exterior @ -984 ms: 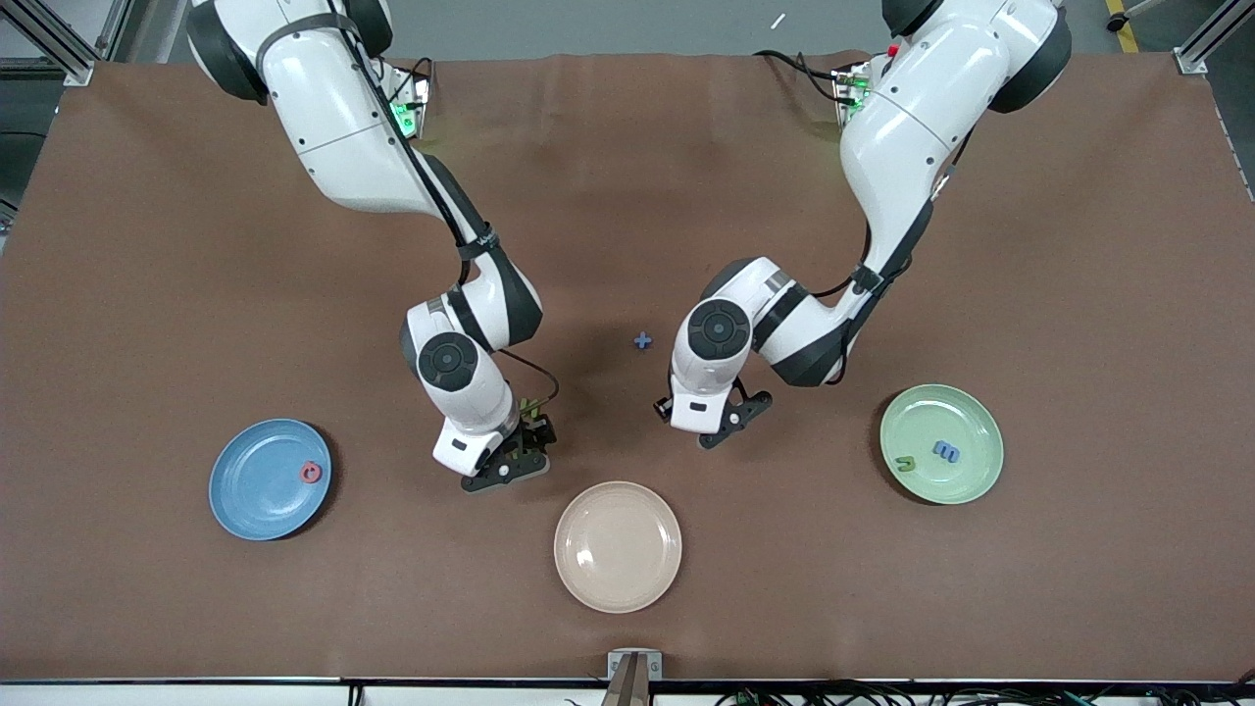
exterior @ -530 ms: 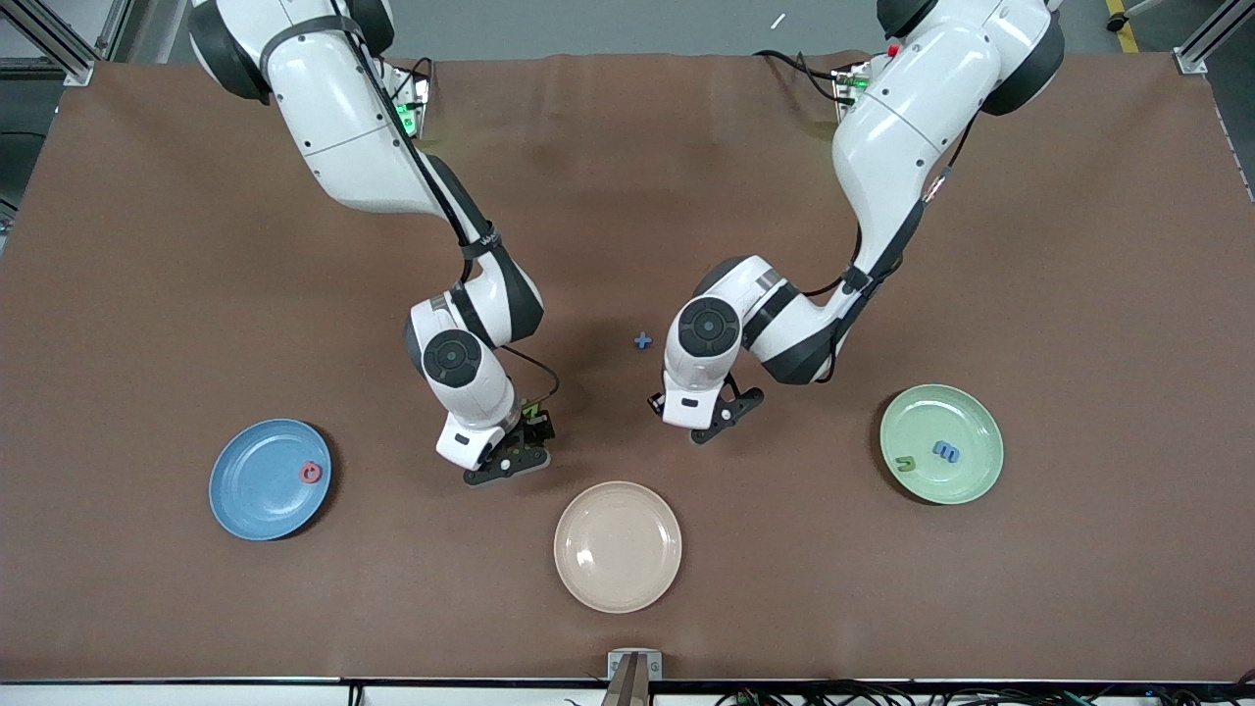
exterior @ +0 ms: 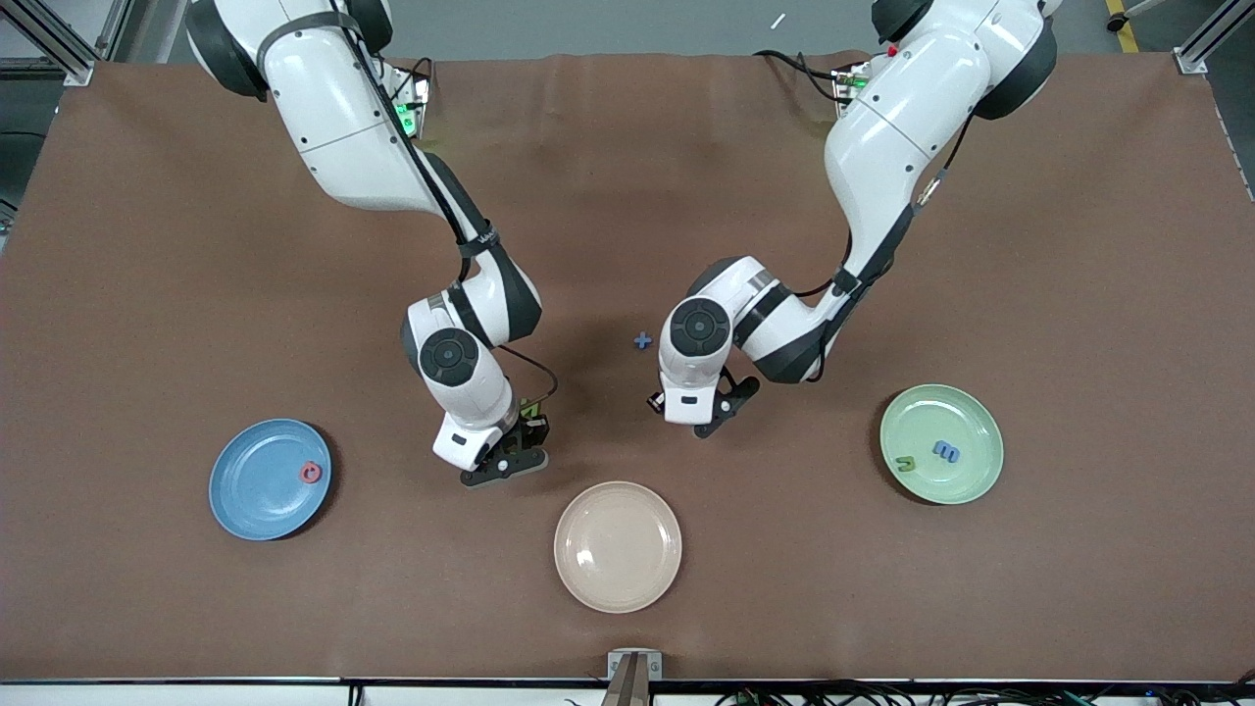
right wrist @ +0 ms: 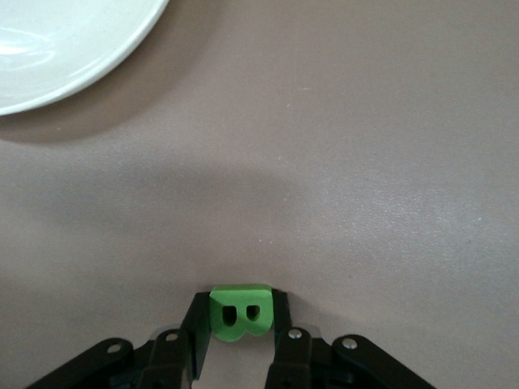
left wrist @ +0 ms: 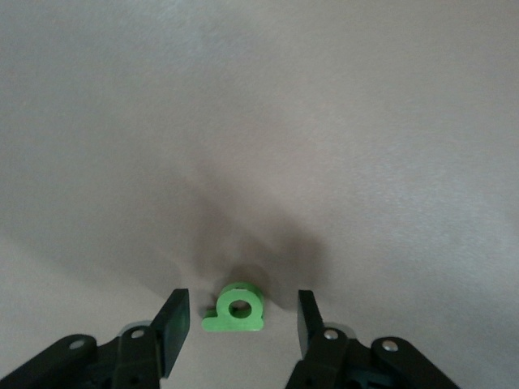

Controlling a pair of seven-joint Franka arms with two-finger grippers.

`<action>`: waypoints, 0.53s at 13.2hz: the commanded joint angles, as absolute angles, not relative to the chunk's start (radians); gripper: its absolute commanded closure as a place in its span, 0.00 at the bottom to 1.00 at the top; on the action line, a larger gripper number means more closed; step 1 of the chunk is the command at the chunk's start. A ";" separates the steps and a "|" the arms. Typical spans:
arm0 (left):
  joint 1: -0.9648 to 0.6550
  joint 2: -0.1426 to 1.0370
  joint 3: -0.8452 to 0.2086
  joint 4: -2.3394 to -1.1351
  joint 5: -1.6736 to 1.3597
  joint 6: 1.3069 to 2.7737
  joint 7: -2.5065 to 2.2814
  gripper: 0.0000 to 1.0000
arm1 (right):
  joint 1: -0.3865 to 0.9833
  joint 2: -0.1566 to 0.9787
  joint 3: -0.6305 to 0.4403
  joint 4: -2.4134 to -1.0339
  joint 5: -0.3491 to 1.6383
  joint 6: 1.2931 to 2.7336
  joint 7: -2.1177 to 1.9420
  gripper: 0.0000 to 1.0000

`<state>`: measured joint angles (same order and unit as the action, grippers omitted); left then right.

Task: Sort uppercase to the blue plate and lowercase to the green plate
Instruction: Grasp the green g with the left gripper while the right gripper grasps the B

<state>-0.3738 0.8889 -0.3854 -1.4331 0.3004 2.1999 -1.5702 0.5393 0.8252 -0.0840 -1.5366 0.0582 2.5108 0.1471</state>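
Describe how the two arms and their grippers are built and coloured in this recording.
Both arms have glossy white shells with dark grey joint bands and a round dark cap at the wrist. A thin black cable runs down each arm, strapped at the forearm. The left gripper and right gripper have black fingers with silver screws at their base. Green lights glow on small boards near both bases.
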 commanded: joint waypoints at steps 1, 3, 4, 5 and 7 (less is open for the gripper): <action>-0.383 0.880 -0.376 -1.453 0.319 2.198 -1.630 0.38 | 0.481 0.776 -0.091 -1.557 0.061 2.491 0.137 0.87; -0.380 0.882 -0.376 -1.456 0.319 2.198 -1.655 0.38 | 0.416 0.758 -0.089 -1.543 0.057 2.453 0.071 0.87; -0.380 0.882 -0.376 -1.456 0.319 2.198 -1.657 0.43 | 0.372 0.755 -0.087 -1.531 0.058 2.424 0.022 0.87; -0.380 0.884 -0.376 -1.456 0.318 2.198 -1.657 0.50 | 0.333 0.753 -0.086 -1.519 0.060 2.389 -0.030 0.87; -0.382 0.877 -0.376 -1.468 0.319 2.198 -1.655 0.72 | 0.261 0.730 -0.084 -1.513 0.066 2.338 -0.118 0.87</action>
